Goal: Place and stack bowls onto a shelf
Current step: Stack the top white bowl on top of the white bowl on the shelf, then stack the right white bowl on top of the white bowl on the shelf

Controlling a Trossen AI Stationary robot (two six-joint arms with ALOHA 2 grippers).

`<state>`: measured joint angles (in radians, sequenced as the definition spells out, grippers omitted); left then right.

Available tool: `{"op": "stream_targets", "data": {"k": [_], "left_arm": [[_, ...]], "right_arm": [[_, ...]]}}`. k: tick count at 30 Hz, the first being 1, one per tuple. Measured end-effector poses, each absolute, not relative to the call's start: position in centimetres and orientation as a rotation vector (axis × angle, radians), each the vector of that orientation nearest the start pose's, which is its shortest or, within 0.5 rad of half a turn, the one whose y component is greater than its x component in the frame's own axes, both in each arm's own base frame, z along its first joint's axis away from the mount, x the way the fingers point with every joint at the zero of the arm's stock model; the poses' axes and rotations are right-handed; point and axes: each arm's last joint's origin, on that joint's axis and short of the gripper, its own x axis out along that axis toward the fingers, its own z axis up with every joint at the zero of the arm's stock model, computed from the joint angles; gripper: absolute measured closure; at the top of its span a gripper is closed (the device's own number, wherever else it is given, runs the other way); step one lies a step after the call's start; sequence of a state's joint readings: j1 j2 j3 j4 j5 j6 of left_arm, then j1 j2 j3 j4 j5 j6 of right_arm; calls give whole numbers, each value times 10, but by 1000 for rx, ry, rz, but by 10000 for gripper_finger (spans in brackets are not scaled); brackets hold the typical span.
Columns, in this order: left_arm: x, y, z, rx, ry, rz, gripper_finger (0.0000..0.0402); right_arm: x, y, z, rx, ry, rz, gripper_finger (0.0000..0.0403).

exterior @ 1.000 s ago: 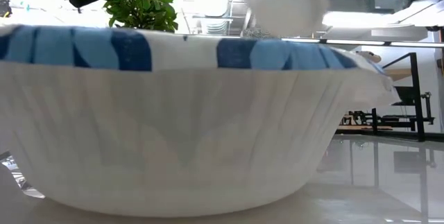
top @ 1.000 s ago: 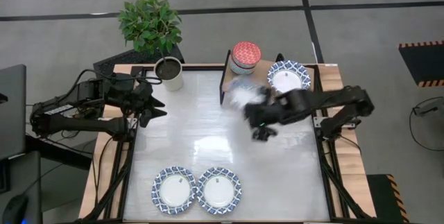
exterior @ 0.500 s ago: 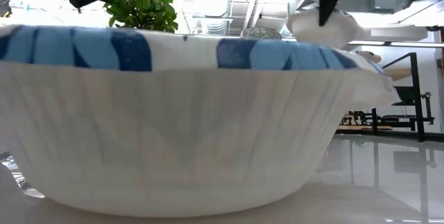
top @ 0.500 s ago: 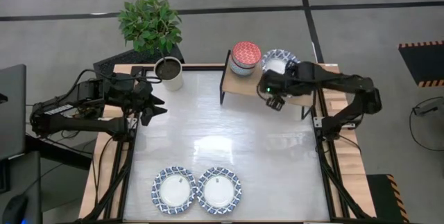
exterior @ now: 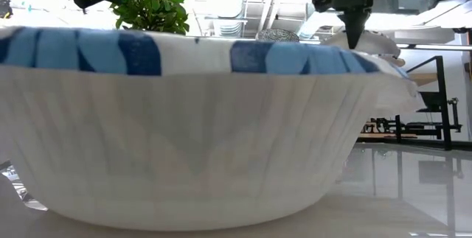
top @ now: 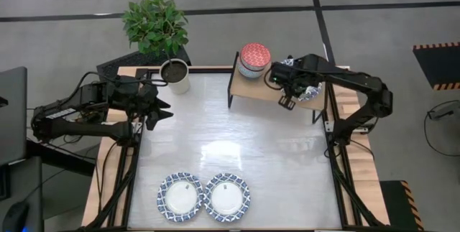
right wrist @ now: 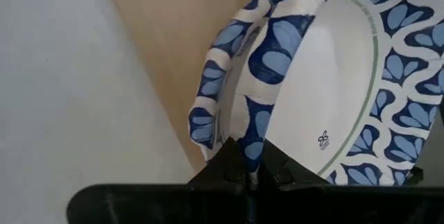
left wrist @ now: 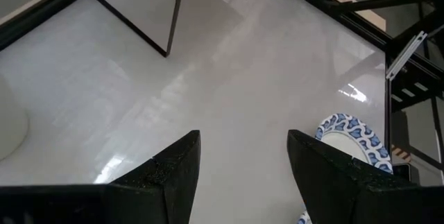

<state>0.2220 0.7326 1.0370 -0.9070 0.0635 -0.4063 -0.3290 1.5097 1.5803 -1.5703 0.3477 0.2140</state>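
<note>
Grey concrete floor surrounds a white tabletop (top: 230, 153) seen from straight above, with a wooden frame at its edges. At upper centre stands the shelf (top: 253, 88), a light-brown board on thin black legs.

One second ago the right arm was crossing the middle of the table with a wide blue-and-white bowl, blurred by motion. Half a second ago it had reached the shelf. Now the right gripper (top: 291, 88) sits over the right end of the shelf, at upper right of centre, and its wrist view shows the fingers pinching the folded rim of that carried bowl (right wrist: 305, 78), which lies tilted over a second blue-and-white bowl (right wrist: 399, 96) already there. This looks like the stacking step almost done, with the release to follow.

What the shelf holds: at its left end, a red patterned bowl (top: 254, 54) on top of a small stack; at its right end, the two wide blue-and-white bowls, mostly hidden from above by the arm.

Two more wide blue-and-white bowls (top: 181, 197) and (top: 228, 197) sit side by side at lower centre of the table, so roughly half the wide bowls appear left to move.

The left gripper (top: 162, 106) waits at the table's left edge, fingers spread and empty, beside a white plant pot (top: 175, 76) holding a leafy green plant (top: 154, 24).
</note>
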Motion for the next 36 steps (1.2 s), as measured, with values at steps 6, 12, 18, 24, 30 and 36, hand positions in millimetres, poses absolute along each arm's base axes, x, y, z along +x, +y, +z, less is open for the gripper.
{"op": "stream_targets", "data": {"k": [6, 12, 18, 24, 30, 36], "left_arm": [[117, 24, 356, -479, 559, 273, 200], [117, 24, 356, -485, 562, 255, 200], [117, 23, 356, -486, 565, 239, 200], [117, 23, 356, -484, 565, 238, 200], [117, 23, 356, -472, 566, 235, 200], [117, 23, 356, -472, 566, 235, 200]], "right_arm": [[233, -94, 349, 177, 1452, -731, 357], [233, -94, 350, 162, 1454, -739, 342], [233, -94, 349, 179, 1454, -723, 278], [233, -92, 359, 182, 1411, -722, 194], [239, -67, 407, 257, 1176, -579, 176], [261, -12, 427, 460, 944, -386, 176]]}}
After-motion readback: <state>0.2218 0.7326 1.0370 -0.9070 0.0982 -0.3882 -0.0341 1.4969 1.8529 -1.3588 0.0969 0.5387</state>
